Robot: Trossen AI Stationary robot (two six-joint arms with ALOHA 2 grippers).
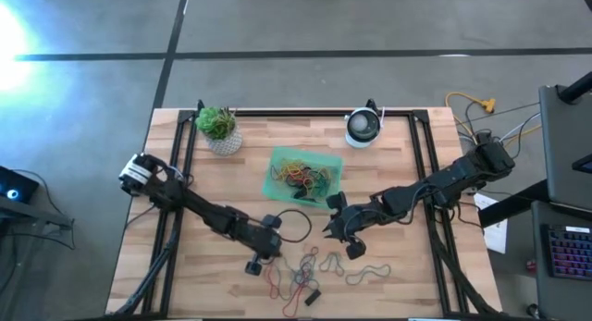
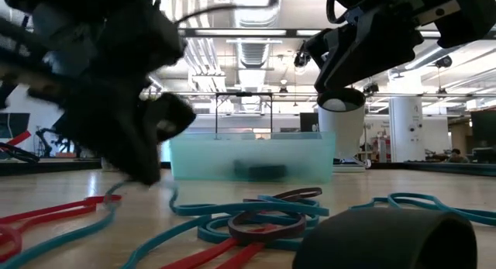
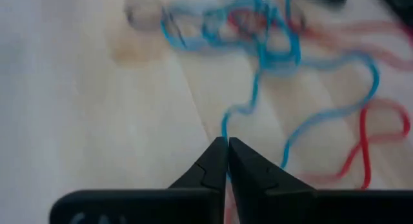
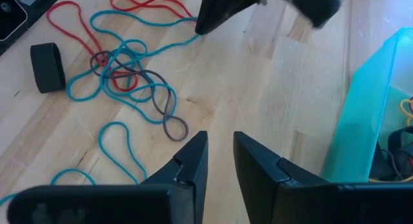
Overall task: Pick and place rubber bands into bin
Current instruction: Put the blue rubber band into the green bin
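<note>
Now the left tool (image 1: 274, 250) is down on the table (image 1: 388, 168) at the lower centre of the high view, its fingers fully together on the end of a blue rubber band (image 3: 258, 88) at the edge of the loose rubber bands (image 1: 305, 270). Whether the strand is truly caught between the tips cannot be told for sure; the left wrist view shows it running straight into them. The step in hand looks like the pick. The bin (image 1: 303, 177), already holding several bands, sits in the middle of the high view, above the pile. The right tool (image 1: 344, 230) hangs between pile and bin, its fingers narrowly apart and empty. Next comes a lift that frees the band from the tangle, then a carry to the bin.
</note>
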